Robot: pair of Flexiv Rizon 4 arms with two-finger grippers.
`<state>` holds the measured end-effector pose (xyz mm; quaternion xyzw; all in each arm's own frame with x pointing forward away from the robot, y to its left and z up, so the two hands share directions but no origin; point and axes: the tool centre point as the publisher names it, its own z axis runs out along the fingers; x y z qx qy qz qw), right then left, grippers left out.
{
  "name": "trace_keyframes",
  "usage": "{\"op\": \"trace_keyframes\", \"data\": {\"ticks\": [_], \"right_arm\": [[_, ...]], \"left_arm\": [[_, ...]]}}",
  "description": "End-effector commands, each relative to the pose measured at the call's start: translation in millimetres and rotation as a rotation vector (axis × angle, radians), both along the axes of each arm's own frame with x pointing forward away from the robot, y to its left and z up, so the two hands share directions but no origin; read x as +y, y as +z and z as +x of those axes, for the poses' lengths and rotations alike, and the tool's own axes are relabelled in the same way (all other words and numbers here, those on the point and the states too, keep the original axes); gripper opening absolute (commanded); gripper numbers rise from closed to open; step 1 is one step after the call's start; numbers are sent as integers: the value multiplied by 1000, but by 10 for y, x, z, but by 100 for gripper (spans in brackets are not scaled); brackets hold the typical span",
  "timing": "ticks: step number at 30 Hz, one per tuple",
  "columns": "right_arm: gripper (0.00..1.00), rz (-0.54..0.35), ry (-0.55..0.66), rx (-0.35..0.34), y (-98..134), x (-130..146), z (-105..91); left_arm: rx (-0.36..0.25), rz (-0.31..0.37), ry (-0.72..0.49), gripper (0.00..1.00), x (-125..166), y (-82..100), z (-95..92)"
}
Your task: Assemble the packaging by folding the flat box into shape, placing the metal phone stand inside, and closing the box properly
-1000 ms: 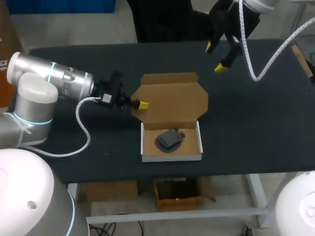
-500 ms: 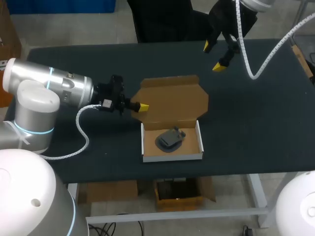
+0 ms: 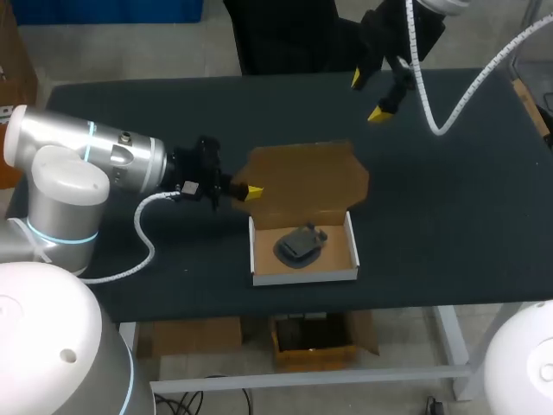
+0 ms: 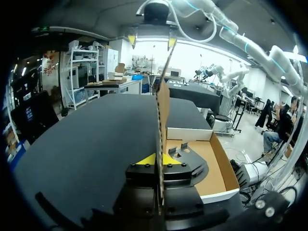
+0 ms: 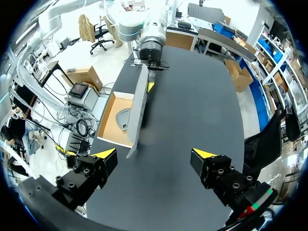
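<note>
The box's white tray [image 3: 347, 251] lies near the table's front edge, with the dark metal phone stand [image 3: 299, 245] lying in it. Its brown lid [image 3: 307, 180] stands raised behind the tray. My left gripper [image 3: 251, 192] is shut on the lid's left edge. In the left wrist view the lid [image 4: 161, 115] runs edge-on between the yellow tips of the left gripper [image 4: 156, 160], and the tray [image 4: 214, 161] with the stand [image 4: 181, 148] lies beside it. My right gripper [image 3: 370, 97] hangs open above the table's far side, holding nothing. The right wrist view has the right gripper [image 5: 154, 156] well short of the lid [image 5: 138, 108].
The dark table [image 3: 449, 216] carries nothing else. The right arm's white cable [image 3: 449, 121] loops over the table's far right part. The left arm's cable [image 3: 143, 238] lies on the table at the left.
The lid has swung up steeper in the left gripper's hold. The right gripper has drifted slightly back and to the left, still open.
</note>
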<state>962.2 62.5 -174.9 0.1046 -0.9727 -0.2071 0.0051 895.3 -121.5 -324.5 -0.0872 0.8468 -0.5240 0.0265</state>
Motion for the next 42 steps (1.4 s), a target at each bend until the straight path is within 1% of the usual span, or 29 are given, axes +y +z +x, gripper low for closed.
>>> {"op": "trace_keyframes", "data": {"ticks": [1, 9, 15, 18, 23, 26, 33, 36, 37, 39, 41, 42], "right_arm": [[100, -10, 4, 9, 23, 43, 13], [100, -19, 5, 16, 41, 100, -7], [100, -29, 2, 22, 71, 156, -4], [100, -51, -17, 36, 98, 220, 6], [100, -94, -52, 58, 120, 346, 118], [100, -102, -55, 70, 135, 430, 194], [100, -151, -60, 125, 114, 641, 253], [96, -177, -51, 139, 60, 733, 234], [88, -190, -51, 141, 40, 759, 224], [78, -216, -58, 141, -10, 807, 189], [75, -236, -54, 140, -73, 841, 153], [67, -252, -58, 135, -111, 861, 122]], "left_arm": [[-28, 9, 4, 0, -3, -25, -69], [-72, 26, -7, 0, -15, -17, -93], [-74, 24, -8, 0, -15, -14, -95], [-74, 24, -8, 0, -15, -14, -95], [-74, 24, -8, 0, -15, -14, -95], [-74, 24, -8, 0, -15, -14, -95], [-74, 24, -8, 0, -15, -14, -95], [-74, 24, -8, 0, -15, -14, -95], [-74, 24, -8, 0, -15, -14, -95], [-74, 24, -8, 0, -15, -14, -95], [-74, 24, -8, 0, -15, -14, -95], [-74, 24, -8, 0, -15, -14, -95]]}}
